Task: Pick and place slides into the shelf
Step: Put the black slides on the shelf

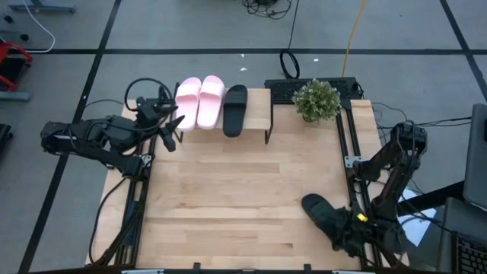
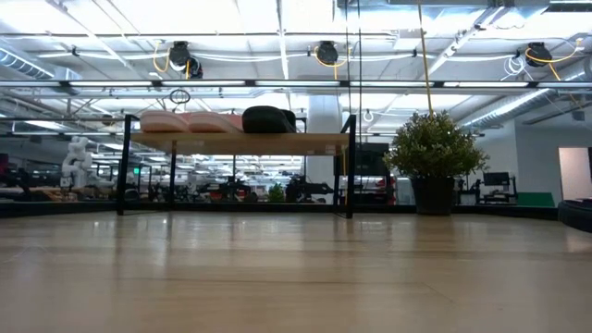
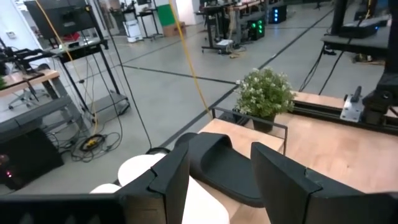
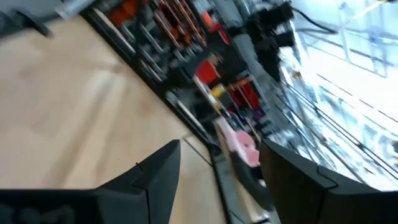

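Honestly looks about three quarters done, going by how things lie. Starting big: one wooden table [image 1: 228,198], bare across the middle. At its far edge, one shelf [image 1: 259,114], with room left at the end nearer the one potted plant [image 1: 316,100].

Counting three on the shelf top, side by side: two pink slides [image 1: 187,103] [image 1: 211,100], then one black slide [image 1: 235,110]. Can find a fourth, too. It's the dark lump at the near right corner of the table, by the arm there.

Left gripper [image 3: 221,158] hovering at the pink end of the shelf, fingers spread, pinching nothing. Right gripper [image 4: 221,152] down at that near right corner, spread wide, empty too.

Left to do, probably: get the last black one up there.
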`<action>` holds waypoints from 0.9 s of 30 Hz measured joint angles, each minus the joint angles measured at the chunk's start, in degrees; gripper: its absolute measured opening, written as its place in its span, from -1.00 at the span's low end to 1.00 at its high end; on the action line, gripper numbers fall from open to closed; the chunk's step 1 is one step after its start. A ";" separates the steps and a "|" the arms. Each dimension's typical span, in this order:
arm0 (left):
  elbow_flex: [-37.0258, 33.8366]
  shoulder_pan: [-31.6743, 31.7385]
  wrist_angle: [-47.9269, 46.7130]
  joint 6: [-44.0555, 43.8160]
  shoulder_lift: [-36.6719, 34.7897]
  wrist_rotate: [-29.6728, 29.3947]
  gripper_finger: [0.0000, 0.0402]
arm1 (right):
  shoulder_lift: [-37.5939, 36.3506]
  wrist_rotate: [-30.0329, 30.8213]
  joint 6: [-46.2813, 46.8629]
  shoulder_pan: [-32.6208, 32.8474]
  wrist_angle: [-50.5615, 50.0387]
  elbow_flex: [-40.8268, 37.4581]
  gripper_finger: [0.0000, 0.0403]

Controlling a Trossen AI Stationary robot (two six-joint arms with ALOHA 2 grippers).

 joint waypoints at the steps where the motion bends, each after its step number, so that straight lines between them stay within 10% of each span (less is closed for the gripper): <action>1: 0.00 0.00 0.00 0.02 0.22 0.00 -0.13 | -1.19 -0.02 -1.21 -1.36 -0.05 0.00 0.04; 21: 0.00 0.00 0.00 4.74 2.32 0.04 -0.13 | -12.82 0.01 19.69 -10.04 0.97 0.00 0.04; 27: 0.00 -0.01 -0.02 6.21 2.32 0.02 -0.13 | -12.91 -0.01 3.31 -14.36 11.28 0.00 0.04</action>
